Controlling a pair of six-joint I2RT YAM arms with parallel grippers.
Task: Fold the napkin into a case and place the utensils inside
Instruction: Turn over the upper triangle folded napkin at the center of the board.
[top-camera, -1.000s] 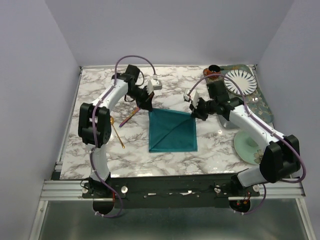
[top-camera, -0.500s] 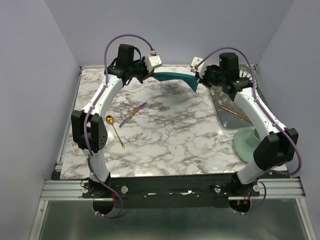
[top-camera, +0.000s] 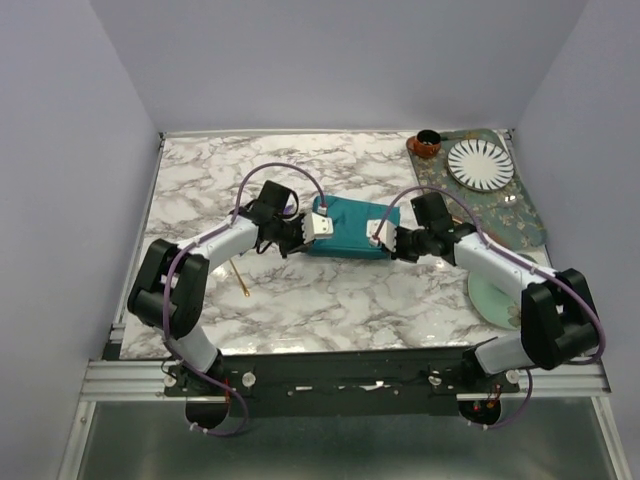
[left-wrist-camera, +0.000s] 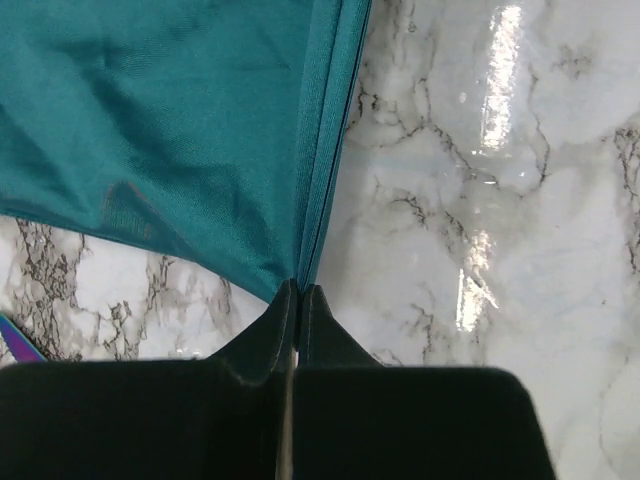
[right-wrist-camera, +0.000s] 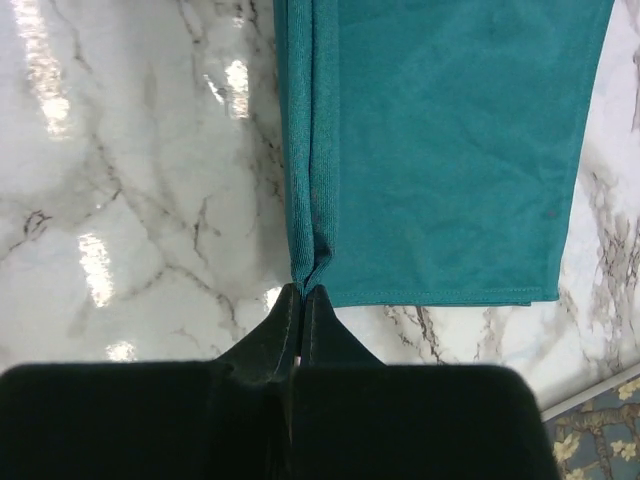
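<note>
The teal napkin is over the middle of the marble table, long side left to right, its near edge still held up by both grippers. My left gripper is shut on its near left corner, where the layered fold edge meets the fingertips in the left wrist view. My right gripper is shut on the near right corner, as the right wrist view shows. The gold utensil's handle pokes out under the left arm. A purple-rainbow tip shows at the left wrist view's edge.
A striped plate and a small brown bowl sit on a floral mat at the back right. A pale green saucer lies under the right forearm near the right edge.
Both grippers held the napkin lifted at the table's back half a second ago. They have come forward and down, and the napkin is still being laid down, its near edge held above the table.
</note>
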